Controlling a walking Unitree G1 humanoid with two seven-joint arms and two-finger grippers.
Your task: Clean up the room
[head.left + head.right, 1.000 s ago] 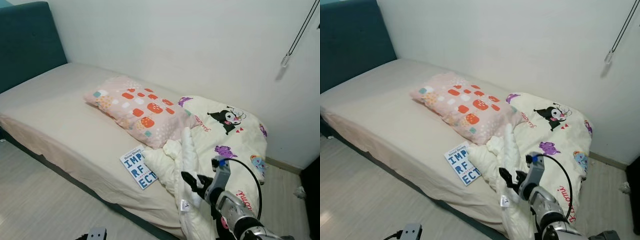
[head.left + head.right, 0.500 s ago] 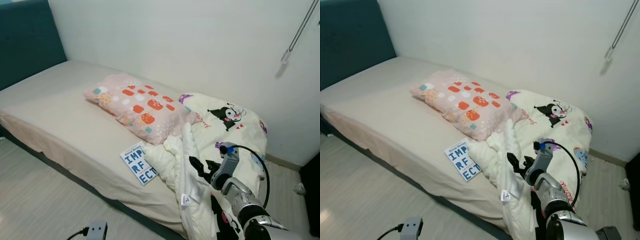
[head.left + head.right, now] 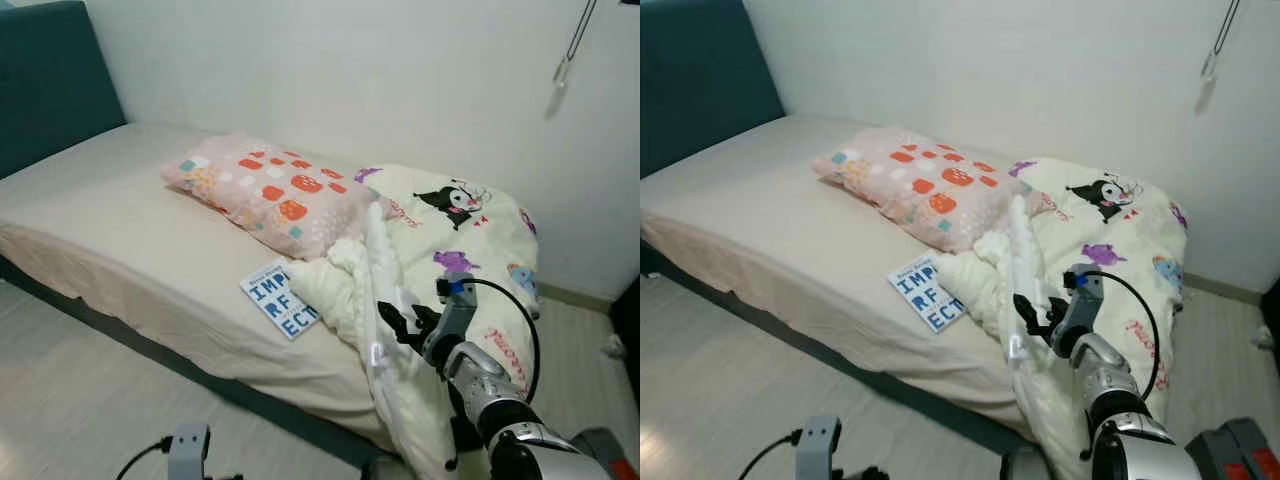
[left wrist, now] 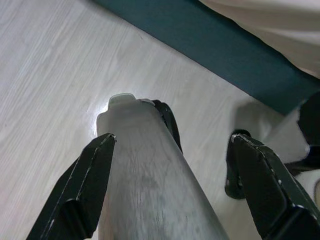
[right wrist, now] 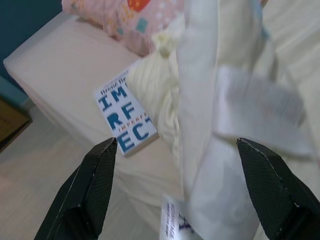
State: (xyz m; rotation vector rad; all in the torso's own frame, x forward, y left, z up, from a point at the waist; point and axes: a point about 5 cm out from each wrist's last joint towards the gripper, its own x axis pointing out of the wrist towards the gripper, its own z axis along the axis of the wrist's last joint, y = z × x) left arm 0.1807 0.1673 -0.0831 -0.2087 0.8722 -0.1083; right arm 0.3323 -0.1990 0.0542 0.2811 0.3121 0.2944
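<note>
A cream duvet point(image 3: 460, 230) with cartoon prints lies bunched at the foot of the bed and spills over its edge. Beside it, on the beige mattress point(image 3: 100, 220), are a pink patterned pillow point(image 3: 270, 195) and a blue-and-white book point(image 3: 280, 300). My right gripper point(image 3: 400, 325) is open at the duvet's white folded edge point(image 5: 200, 100). That edge and its label run between the spread fingers point(image 5: 95, 190). My left gripper point(image 4: 172, 140) hangs open low over the wooden floor.
A teal headboard point(image 3: 50, 80) stands at the far left and a white wall point(image 3: 350, 70) runs behind the bed. The dark bed base point(image 3: 200, 375) lines the pale wood floor point(image 3: 70, 400). A dark piece of furniture point(image 3: 628, 330) stands at the right edge.
My right gripper has come down and reached further into the duvet's folded edge. The whole view has shifted slightly as the camera moved.
</note>
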